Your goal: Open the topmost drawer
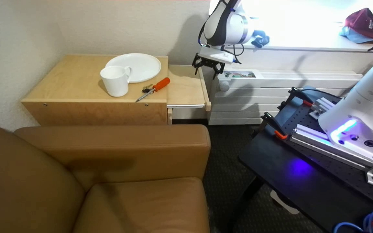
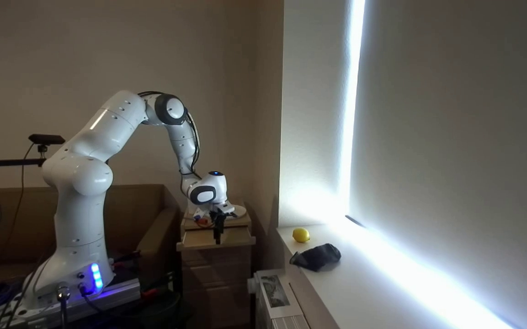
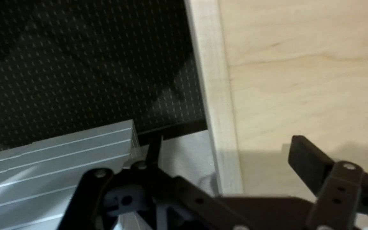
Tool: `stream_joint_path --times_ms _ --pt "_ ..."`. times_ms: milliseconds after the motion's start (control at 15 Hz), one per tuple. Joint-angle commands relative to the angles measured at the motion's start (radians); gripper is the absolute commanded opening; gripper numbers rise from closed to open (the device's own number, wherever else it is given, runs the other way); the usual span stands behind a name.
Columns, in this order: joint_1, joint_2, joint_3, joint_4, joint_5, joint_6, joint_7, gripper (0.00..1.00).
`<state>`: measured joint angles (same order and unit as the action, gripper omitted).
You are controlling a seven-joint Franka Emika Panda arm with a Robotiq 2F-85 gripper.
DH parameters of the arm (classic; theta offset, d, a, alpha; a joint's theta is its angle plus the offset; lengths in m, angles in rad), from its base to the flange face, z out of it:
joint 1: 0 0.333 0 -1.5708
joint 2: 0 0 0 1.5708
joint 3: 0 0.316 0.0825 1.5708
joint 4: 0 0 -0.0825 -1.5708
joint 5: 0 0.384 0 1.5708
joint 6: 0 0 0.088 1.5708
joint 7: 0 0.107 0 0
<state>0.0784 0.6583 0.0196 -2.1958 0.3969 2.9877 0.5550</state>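
Topmost drawer (image 1: 186, 82): stood pulled out of the cabinet (image 1: 86, 77), its pale floor showing past the cabinet's front edge, just beneath the top.
Hand (image 1: 205, 74): released, hanging at the drawer's front board (image 1: 205, 90), toward its wall-side corner.
Fingers (image 3: 310, 164): spread well apart; in the wrist view one lay over the drawer's floor and one outside the front board, the board's upper edge running between. Whether either touched wood could not be told.
Plate (image 1: 150, 66): white, flat, near the cabinet's front wall-side corner.
Mug (image 1: 115, 83): white, upright, nearer the sofa-side edge; its handle overlapped the plate in an exterior view, contact unclear.
Screwdriver (image 1: 159, 86): orange handle at the front edge, tip toward the sofa-side edge.
Small bunch (image 1: 147, 89): dark and brassy, too small to name surely, just beside the screwdriver's shaft.
Sofa (image 1: 118, 142): brown, its armrest along the cabinet's side.
Windowsill (image 2: 345, 292): bore a lemon (image 2: 300, 235) near the corner closest to the cabinet, a crumpled dark cloth (image 2: 316, 257) by the room-side edge, and, farther along, a maroon cap (image 1: 361, 23).
Radiator (image 1: 235, 111): white, a printed picture (image 1: 239, 74) on its top at the cabinet end.
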Motion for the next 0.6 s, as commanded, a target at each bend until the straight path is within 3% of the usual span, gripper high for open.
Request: stream_joint_path --times_ms 0,200,400,533 --pt "-0.019 -0.014 -0.005 0.002 0.001 -0.061 -0.048 1.00" --pt "-0.064 -0.040 -0.010 0.001 -0.016 -0.135 -0.100 1.00" --pt "-0.082 0.023 0.047 0.025 0.047 -0.023 -0.101 1.00" --pt "-0.063 0.069 0.045 0.031 0.058 0.061 -0.094 1.00"
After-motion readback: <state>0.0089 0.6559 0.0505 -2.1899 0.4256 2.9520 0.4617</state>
